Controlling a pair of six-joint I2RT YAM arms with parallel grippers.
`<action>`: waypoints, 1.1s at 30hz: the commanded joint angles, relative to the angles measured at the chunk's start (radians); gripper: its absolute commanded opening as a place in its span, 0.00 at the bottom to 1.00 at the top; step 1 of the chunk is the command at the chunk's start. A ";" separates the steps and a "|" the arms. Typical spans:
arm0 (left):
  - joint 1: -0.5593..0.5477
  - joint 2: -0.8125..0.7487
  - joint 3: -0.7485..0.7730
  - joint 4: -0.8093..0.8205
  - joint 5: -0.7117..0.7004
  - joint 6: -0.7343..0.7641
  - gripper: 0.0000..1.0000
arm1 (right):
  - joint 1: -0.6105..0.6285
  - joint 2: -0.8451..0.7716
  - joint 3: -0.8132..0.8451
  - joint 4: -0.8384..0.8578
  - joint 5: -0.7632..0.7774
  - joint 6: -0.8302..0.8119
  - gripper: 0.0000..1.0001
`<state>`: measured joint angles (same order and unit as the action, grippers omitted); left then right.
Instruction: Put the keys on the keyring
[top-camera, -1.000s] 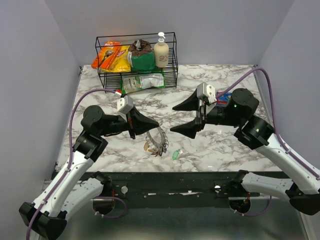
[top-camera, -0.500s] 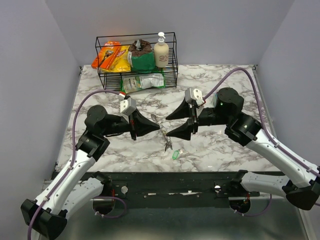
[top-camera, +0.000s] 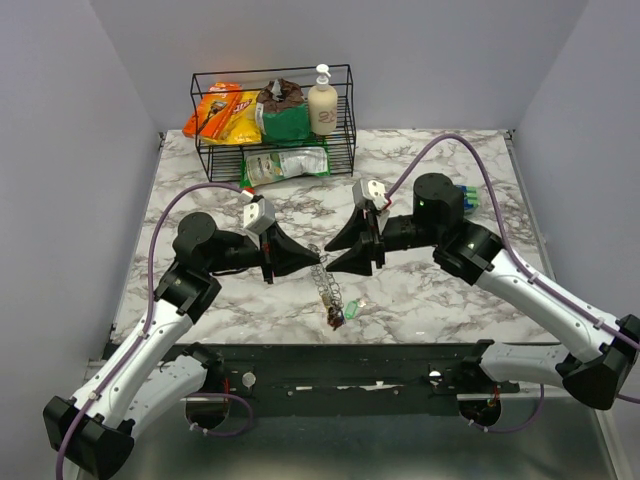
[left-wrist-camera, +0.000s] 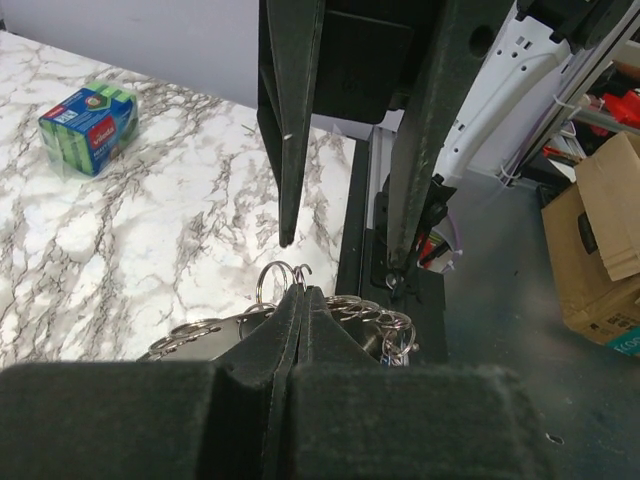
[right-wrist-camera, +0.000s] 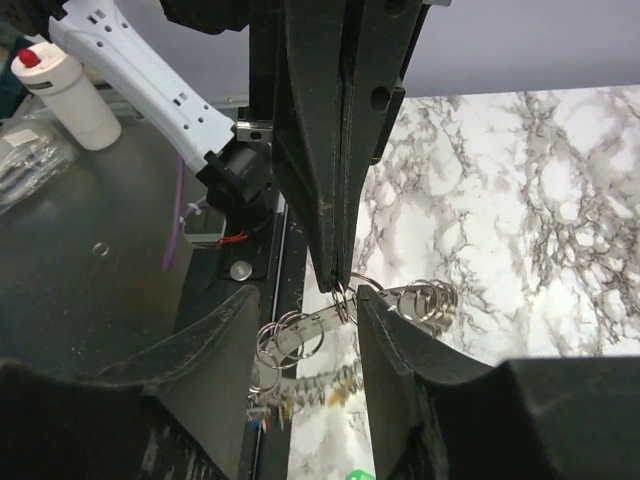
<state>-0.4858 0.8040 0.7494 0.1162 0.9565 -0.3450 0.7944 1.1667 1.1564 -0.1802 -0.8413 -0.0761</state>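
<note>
The keyring (top-camera: 323, 283), a flat grey ring carrying several small split rings, hangs on edge from my left gripper (top-camera: 303, 262), which is shut on its upper rim. Several keys (top-camera: 335, 318) dangle from its lower end well above the table. One green key (top-camera: 353, 309) lies loose on the marble below them. My right gripper (top-camera: 352, 249) is open, with one finger on each side of the ring's top. The right wrist view shows the keyring (right-wrist-camera: 310, 325) between my open right gripper (right-wrist-camera: 305, 300) fingers. The left wrist view shows my left gripper (left-wrist-camera: 300, 292) pinched shut.
A wire basket (top-camera: 272, 120) with snack bags and a soap bottle stands at the back. A green packet (top-camera: 287, 163) lies in front of it. A sponge pack (top-camera: 465, 197) lies at the right, behind my right arm. The table's near edge runs below the hanging keys.
My left gripper has lowered the keyring slightly, and it now hangs on edge. My right gripper has moved left and now straddles the ring's top.
</note>
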 joint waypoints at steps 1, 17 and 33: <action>0.000 -0.014 0.021 0.054 0.025 0.008 0.00 | -0.003 0.019 -0.007 0.022 -0.065 0.006 0.50; -0.002 -0.023 0.022 0.060 0.019 0.012 0.00 | -0.003 0.048 -0.017 0.027 -0.068 0.009 0.36; -0.002 -0.045 0.038 -0.058 0.073 0.101 0.00 | -0.044 -0.045 -0.043 0.025 -0.015 -0.011 0.52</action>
<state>-0.4858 0.7811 0.7502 0.0902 0.9813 -0.2974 0.7738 1.1614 1.1240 -0.1711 -0.8619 -0.0772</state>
